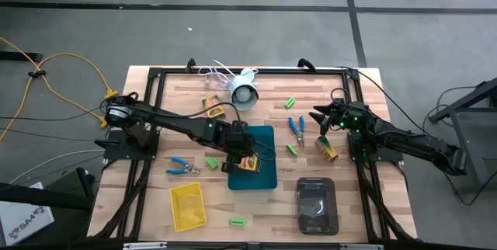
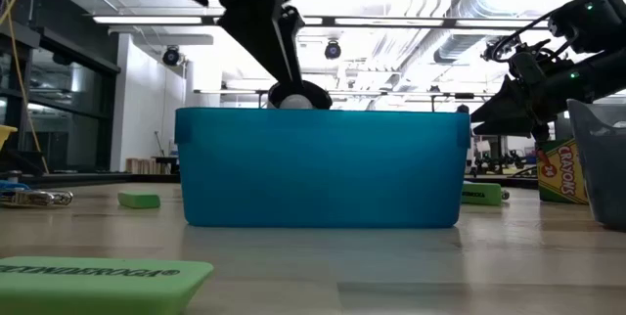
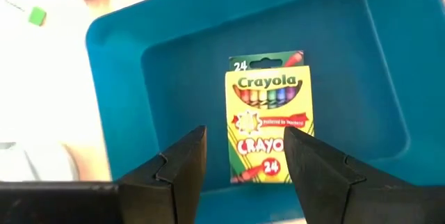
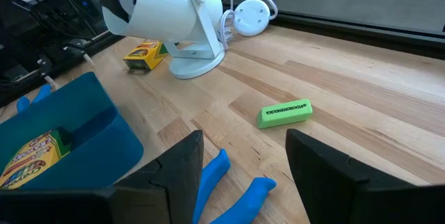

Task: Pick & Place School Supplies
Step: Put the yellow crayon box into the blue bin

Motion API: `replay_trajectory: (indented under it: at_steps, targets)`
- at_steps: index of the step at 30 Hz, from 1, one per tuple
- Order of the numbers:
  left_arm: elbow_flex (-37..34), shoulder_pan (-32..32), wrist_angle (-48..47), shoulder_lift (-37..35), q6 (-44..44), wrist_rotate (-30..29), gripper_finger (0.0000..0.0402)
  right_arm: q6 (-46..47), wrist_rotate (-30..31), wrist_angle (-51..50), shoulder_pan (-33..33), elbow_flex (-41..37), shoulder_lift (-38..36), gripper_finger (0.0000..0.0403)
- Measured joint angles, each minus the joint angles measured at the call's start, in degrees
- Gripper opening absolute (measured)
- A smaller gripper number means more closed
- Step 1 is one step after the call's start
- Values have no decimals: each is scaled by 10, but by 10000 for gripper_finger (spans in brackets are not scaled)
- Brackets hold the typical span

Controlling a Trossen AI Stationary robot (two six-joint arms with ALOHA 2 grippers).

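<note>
Left gripper [image 3: 240, 158] released – crayon box [image 3: 268, 116] just below, flat in teal tray [image 3: 118, 50].

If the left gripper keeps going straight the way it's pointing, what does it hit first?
Most likely the crayon box lying flat in the teal tray. The open left gripper points down at it, fingers straddling its lower end; they are about half open.

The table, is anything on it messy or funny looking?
Nothing looks broken or spilled. One crayon box lies flat in the teal tray, under the open left gripper. Green erasers and blue pliers lie scattered on the wood, waiting to be sorted.
</note>
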Motion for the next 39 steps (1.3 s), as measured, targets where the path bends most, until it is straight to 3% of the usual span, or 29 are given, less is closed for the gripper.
replay_trajectory:
  at_steps: [14, 20, 28, 39]
  targets:
    - [0, 8, -31, -71, -85, 3, 184, 0, 0, 0, 0, 0, 0, 197]
    - [0, 23, -98, -93, -195, 13, 184, 0, 0, 0, 0, 0, 0, 197]
    - [0, 50, -192, -95, -290, -26, 184, 0, 0, 0, 0, 0, 0, 197]
    - [-66, 59, -211, -95, -305, -97, 184, 0, 0, 0, 0, 0, 0, 197]
